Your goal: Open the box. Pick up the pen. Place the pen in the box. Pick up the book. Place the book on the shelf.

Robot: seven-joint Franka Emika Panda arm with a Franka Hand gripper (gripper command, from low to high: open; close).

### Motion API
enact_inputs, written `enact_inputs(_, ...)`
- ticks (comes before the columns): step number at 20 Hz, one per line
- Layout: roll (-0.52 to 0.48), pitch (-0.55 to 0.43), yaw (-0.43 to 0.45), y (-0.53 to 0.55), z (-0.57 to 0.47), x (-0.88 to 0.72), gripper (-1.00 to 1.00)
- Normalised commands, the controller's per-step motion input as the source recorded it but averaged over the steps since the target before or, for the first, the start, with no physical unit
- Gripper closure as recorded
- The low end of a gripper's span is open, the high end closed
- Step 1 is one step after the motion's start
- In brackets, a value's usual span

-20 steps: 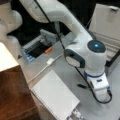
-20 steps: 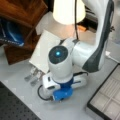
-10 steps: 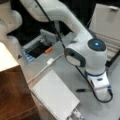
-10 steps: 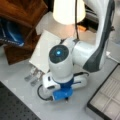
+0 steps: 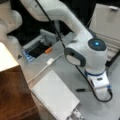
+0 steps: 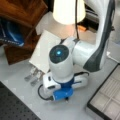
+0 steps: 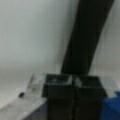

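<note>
1. The shelf [image 5: 12, 85] fills the lower left of a front view: a brown wooden block with a pale top. No book lies on it.
2. The book [image 5: 55, 97] lies flat on the grey table at the lower centre, just right of the shelf. Its long axis runs from upper left to lower right. It looks light but broad and floppy, so one edge is the likely place to take hold.
3. The pen [image 5: 82, 90] is right of centre and low in the frame, just beside the book's right corner.
   - Its long axis runs nearly level across the picture, with the free end pointing left toward the book and the other end running in under the arm's wrist.
   - I judge it light, stiff, smooth and apt to roll or swivel, so a hold near the middle would be steadier than one at the end.
4. The gripper [image 7: 73, 91] sits at the bottom centre of the wrist view.
   - Its dark fingers [image 7: 58, 90] are drawn together.
   - The pen rises from their seam toward the upper right, but it is not clamped.
   - Whether the pen is off the table, I cannot tell.
5. The box [image 6: 110, 95] is at the lower right of a front view. It is already open, and no pen shows in its pale compartments.
</note>
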Motion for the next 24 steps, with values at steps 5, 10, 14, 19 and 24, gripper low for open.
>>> enact_inputs(5,-0.100,0.016,-0.058,0.11,0.07,-0.13,1.00)
enact_inputs(10,-0.118,0.030,-0.054,0.12,0.16,-0.16,1.00)
enact_inputs(14,-0.109,0.023,-0.035,0.15,0.16,-0.15,-1.00)
enact_inputs(19,-0.087,0.021,-0.035,0.12,0.12,-0.13,-1.00)
enact_inputs(24,-0.116,-0.029,-0.024,0.06,0.09,-0.11,-1.00)
